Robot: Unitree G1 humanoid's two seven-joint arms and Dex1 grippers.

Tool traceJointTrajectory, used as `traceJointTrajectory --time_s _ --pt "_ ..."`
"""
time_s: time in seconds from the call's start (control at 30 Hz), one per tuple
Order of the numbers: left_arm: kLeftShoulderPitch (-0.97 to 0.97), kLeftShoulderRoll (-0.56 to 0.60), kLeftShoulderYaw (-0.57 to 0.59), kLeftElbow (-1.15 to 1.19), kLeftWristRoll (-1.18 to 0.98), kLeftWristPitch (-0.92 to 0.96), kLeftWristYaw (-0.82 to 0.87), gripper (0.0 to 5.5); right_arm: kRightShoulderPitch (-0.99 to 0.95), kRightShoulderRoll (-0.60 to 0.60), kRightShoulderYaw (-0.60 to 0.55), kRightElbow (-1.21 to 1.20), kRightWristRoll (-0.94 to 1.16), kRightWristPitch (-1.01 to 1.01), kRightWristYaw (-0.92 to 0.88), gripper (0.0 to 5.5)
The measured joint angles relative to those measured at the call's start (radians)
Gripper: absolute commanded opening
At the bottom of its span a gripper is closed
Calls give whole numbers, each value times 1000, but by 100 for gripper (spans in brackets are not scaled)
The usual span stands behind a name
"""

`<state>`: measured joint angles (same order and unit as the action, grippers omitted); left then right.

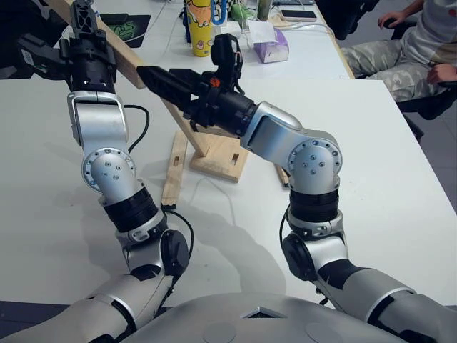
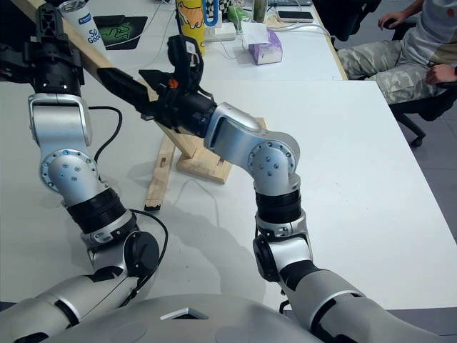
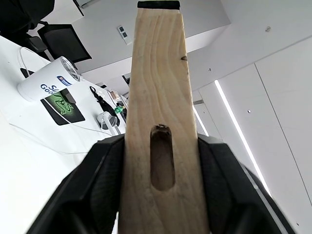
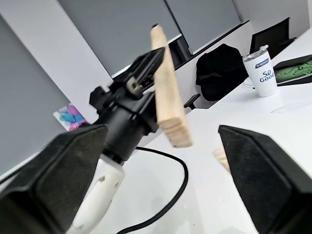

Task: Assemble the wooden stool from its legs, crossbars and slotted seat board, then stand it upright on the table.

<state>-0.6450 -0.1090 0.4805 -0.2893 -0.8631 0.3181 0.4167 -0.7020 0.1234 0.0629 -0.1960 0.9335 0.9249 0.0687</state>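
Your left gripper [image 3: 162, 161] is clamped on a wooden leg [image 3: 158, 73], one finger on each side. It holds the leg raised at the far left of the table [image 1: 378, 143], slanting up and away. An oval slot in the leg sits between the fingers.

Your right gripper [image 1: 183, 56] is spread wide and holds nothing. It hovers just right of the leg's lower end, which hangs free in the air.

Below that gripper the seat board [image 1: 223, 163] lies flat on the table. A second bar [image 1: 191, 132] slants up from it toward the far left, and you cannot tell whether it touches the held leg.

A loose bar [image 1: 173, 171] lies flat just left of the board.
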Motion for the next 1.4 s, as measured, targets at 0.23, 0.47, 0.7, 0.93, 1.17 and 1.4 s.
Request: traceJointTrajectory --time_s 0.23,0.47,0.7,0.93,1.17,1.4 --pt "0 -2 -29 9 -21 -17 11 206 0 1 30 78 -71 -60 24 422" --pt "0 -3 -41 36 -50 -28 19 206 -5 2 41 153 -135 -125 47 393" --pt "0 -5 -64 48 -59 -41 21 206 -23 2 45 176 -141 -148 64 282" --pt "0 -5 -80 48 -59 -49 32 206 -44 3 75 179 -143 -169 71 174" --pt "0 -5 -93 49 -48 -63 38 206 -57 2 95 194 -165 -184 75 119" --pt "0 -4 -96 49 -44 -71 46 206 -63 2 101 209 -184 -203 85 117"
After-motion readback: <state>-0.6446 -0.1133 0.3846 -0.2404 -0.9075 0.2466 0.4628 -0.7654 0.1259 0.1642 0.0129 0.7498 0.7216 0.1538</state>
